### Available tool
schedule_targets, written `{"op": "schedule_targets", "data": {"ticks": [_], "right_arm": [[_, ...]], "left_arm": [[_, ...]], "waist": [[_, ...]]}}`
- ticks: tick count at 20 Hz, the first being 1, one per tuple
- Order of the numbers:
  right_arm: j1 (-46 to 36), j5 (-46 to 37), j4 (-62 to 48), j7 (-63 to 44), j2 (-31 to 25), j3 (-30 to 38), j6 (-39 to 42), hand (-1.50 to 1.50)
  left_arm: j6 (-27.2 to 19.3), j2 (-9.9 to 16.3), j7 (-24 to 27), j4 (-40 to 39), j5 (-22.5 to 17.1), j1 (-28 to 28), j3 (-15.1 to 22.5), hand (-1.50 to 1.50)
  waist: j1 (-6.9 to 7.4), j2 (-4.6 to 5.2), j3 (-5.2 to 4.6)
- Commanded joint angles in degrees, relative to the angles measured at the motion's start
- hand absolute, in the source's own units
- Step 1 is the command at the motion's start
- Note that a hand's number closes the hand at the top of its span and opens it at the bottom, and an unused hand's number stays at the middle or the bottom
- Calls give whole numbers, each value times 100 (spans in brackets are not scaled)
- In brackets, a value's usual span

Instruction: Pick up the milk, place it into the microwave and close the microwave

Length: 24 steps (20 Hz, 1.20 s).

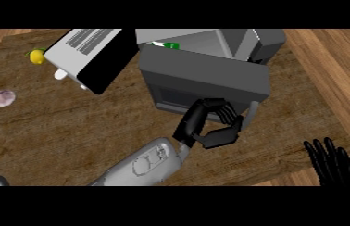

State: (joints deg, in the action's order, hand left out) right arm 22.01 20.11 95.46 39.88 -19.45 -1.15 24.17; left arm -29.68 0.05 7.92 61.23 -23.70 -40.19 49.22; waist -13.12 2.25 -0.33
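We count one microwave [205,58], its door [203,79] partly swung. Inside it we glimpse one green-and-white milk [166,45] carton; no writing is readable. Our left hand [212,123] sits at six o'clock of the door, fingers curled against its face. Our right hand [329,160] hovers at four o'clock by the table's edge, fingers spread upward.

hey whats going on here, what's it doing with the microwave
The robot's left hand, fingers curled, is at the dark grey microwave door, which stands partly open. A white and green carton, probably the milk, shows inside the microwave's pale cavity. The right hand hovers open at the lower right edge. A grey toaster-like appliance sits to the left on the wooden counter.
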Motion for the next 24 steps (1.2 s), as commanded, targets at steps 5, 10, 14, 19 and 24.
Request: {"op": "schedule_targets", "data": {"ticks": [5,10,14,19,24], "right_arm": [[141,275,512,-120,-195,-197,388,-150],[201,459,749,-296,-269,-196,352,-150],[208,606,881,-427,-420,-188,454,-150],[149,723,1074,-531,-492,-170,447,-150],[291,922,1277,-634,-613,-186,569,-150]], "left_arm": [[-235,-5,537,-564,-795,-643,-587,150],[-173,-5,781,-954,-1147,-960,-788,150],[-124,-5,861,-1219,-1391,-1296,-915,150],[-69,-5,1062,-1534,-1609,-1502,-1026,150],[-60,-5,1265,-1654,-1744,-1506,-1007,150]], "waist": [[-367,123,-8],[-561,183,-2],[-698,221,8],[-723,267,11],[-774,254,12]]}}
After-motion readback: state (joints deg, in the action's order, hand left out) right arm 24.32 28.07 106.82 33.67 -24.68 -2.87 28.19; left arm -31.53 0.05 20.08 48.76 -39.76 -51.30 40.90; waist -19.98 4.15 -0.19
